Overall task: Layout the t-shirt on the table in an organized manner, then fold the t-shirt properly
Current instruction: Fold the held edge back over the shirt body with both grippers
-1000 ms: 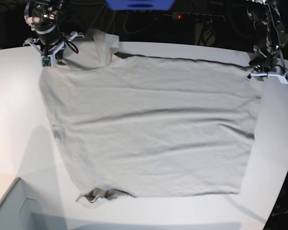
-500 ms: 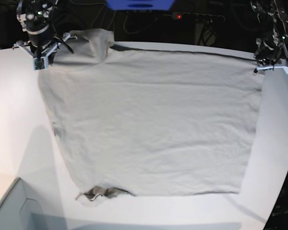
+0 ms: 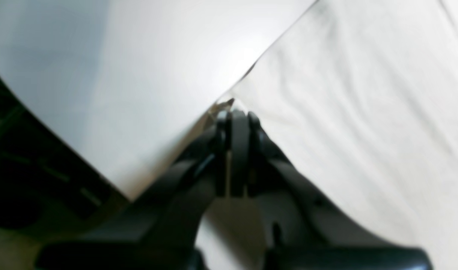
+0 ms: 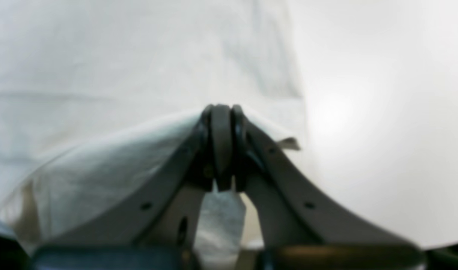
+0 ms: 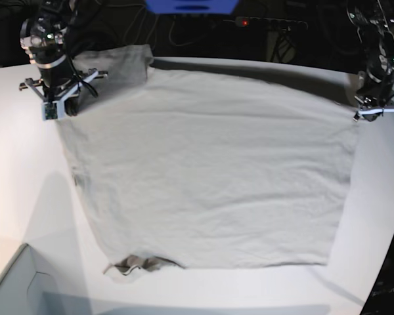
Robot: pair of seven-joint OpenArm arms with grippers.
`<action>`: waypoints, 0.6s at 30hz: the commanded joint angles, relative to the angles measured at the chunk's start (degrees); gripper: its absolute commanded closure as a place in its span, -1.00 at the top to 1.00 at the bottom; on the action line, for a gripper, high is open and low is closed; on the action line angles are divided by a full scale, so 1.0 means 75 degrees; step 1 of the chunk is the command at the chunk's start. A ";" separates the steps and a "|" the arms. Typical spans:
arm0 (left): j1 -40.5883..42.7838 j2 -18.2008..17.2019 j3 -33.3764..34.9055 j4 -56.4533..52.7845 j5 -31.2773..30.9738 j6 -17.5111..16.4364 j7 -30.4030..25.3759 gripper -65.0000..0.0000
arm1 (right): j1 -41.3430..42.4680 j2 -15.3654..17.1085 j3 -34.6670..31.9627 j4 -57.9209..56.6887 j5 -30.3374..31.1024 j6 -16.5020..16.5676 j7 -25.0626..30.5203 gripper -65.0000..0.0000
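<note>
Since a moment ago, both arms have pulled the far edge of the t-shirt [image 5: 210, 164] out wider and flatter, and the cloth has fewer wrinkles. The right claw [image 5: 56, 105] has gone up a bit, at about 10 o'clock on the counter [image 5: 20, 170]. The left claw [image 5: 364, 111] has also gone up a little, at about 2 o'clock.

The t-shirt lies spread over the middle of the white counter. Its neck is at the left edge, around 9 o'clock, and one sleeve is at the near edge, around 7 o'clock, a little bunched up. One short sleeve sticks out at the far edge, around 11 o'clock.

In the right wrist view, the right claw [image 4: 221, 112] is pressed together, pinching a corner of the t-shirt [image 4: 101, 75] and lifting it a little off the counter [image 4: 383, 112].

In the left wrist view, the left claw [image 3: 236, 114] is pressed together too, pinching the other corner of the t-shirt [image 3: 356, 112], right at the cloth's edge over the counter [image 3: 157, 75].

A grey box corner [image 5: 13, 289] sits at 8 o'clock.
</note>
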 commanded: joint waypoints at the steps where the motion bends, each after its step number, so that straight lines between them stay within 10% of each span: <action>1: -0.0113 -0.0105 -0.0034 0.0133 0.0000 -0.0018 -0.0137 -1.00 | 0.0188 0.0030 0.0031 0.0129 0.0119 0.0107 0.0211 -1.00; 18: -0.1672 -0.0175 -0.0022 -0.0711 0.0059 -0.0018 -0.0137 -1.00 | 0.2485 0.0722 -0.0004 -0.1430 0.0107 0.0107 0.0199 -1.00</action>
